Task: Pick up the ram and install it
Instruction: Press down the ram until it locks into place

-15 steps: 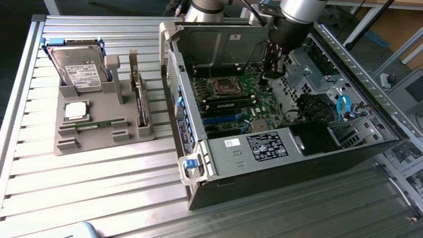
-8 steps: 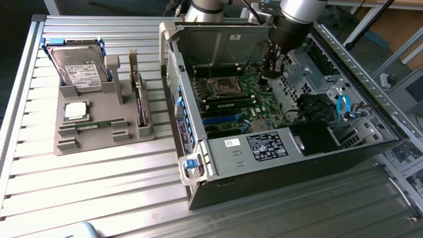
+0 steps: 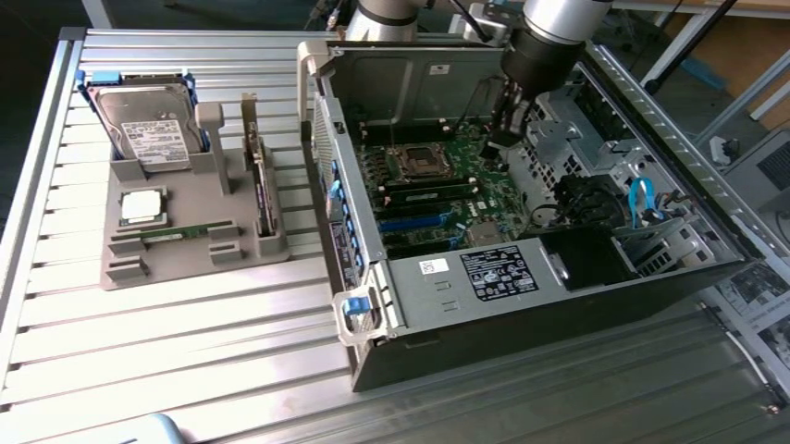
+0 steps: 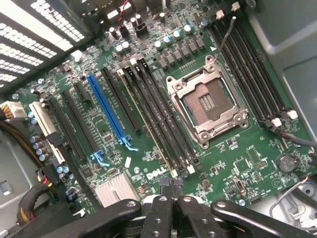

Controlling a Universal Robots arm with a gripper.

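Note:
A long narrow green ram [image 3: 185, 230] stick lies on edge in the grey tray [image 3: 148, 268] at the exterior view's left. My gripper [image 3: 504, 141] hangs inside the open computer case [image 3: 556, 287], over the motherboard [image 3: 475, 176] and far from the tray. In the wrist view the gripper [image 4: 173, 191] is shut, its black fingers [image 4: 161, 213] pressed together with nothing between them. The tips hover just over the near end of the black memory slots [image 4: 163, 124] beside the empty processor socket [image 4: 208, 104]. One slot shows a thin pale edge [image 4: 146, 124] along its length; whether a module sits in it I cannot tell.
The tray also carries a hard drive [image 3: 148, 134], a square silver processor [image 3: 142, 205] and an upright expansion card [image 3: 259, 185]. Blue and black expansion slots [image 4: 106, 106], capacitors and loose cables [image 3: 642, 203] crowd the case. Its metal walls [image 3: 408, 74] close in around the arm.

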